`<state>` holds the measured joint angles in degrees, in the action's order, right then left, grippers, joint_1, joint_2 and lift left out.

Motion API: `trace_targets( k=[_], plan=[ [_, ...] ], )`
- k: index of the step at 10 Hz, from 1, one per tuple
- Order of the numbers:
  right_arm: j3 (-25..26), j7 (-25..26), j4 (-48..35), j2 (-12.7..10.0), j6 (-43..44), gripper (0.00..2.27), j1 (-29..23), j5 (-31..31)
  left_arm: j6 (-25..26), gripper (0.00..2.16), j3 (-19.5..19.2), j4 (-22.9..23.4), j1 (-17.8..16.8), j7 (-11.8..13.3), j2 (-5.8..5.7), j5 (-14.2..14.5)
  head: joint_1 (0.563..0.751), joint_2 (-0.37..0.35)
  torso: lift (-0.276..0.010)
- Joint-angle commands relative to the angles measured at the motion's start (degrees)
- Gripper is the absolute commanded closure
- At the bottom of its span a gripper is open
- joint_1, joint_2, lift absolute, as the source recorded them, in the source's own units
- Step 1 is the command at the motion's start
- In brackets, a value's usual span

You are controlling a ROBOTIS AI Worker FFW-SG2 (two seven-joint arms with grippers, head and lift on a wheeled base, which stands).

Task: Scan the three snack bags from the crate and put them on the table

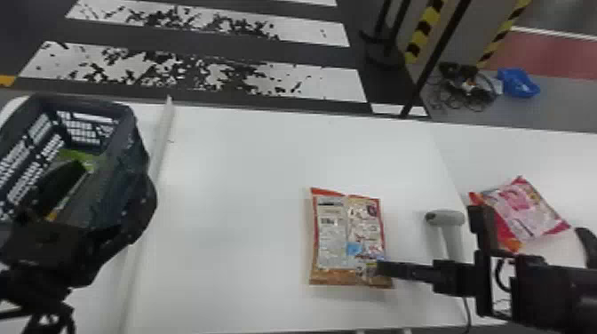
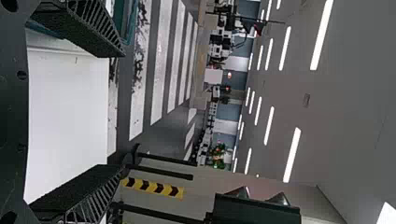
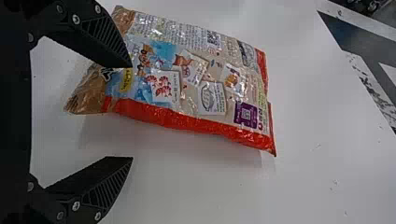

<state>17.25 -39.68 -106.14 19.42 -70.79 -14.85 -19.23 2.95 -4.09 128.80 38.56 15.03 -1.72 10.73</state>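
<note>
Snack bags [image 1: 348, 235], two on table [image 1: 240, 177], one scanner [image 1: 447, 218]

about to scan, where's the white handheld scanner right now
The white handheld scanner is in the head view, on the right side of the white table, between the red-edged snack bag and the pink-and-red snack bag.

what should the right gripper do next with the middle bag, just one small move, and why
Probably ease the right gripper down astride the red edge of the middle bag: its fingers stand open, one overlapping the bag, the other over bare table, so closing afterwards might pinch that edge.
</note>
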Motion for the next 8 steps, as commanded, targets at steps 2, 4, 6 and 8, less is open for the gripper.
trace_targets(
  k=[2, 4, 6, 8],
  plan=[
    [-1.4, -0.6, 2.0, 0.0, -2.3, 0.20, 2.4, -0.1, 0.2, 0.01, 0.0, -1.3, -1.2, -0.1, -0.04, -0.2, 0.695, -0.137, -0.094],
    [-2.5, -1.9, 3.9, -0.1, -3.0, 0.57, 4.0, -0.5, 0.4, 0.01, 0.0, -2.4, -2.3, -0.1, -0.12, -0.2, 0.695, -0.119, -0.094],
    [-5.1, -1.6, 4.8, -0.3, -3.4, 2.18, 5.3, 2.1, 0.5, 0.01, 0.0, -3.4, -2.8, -0.1, -0.39, -0.2, 0.695, -0.104, -0.094],
    [-4.3, -1.5, 3.0, -0.7, 0.3, 2.24, 4.0, 1.1, 0.5, 0.01, -0.2, -3.5, -3.1, -0.2, -0.47, -0.2, 0.695, -0.090, -0.094]
  ],
)
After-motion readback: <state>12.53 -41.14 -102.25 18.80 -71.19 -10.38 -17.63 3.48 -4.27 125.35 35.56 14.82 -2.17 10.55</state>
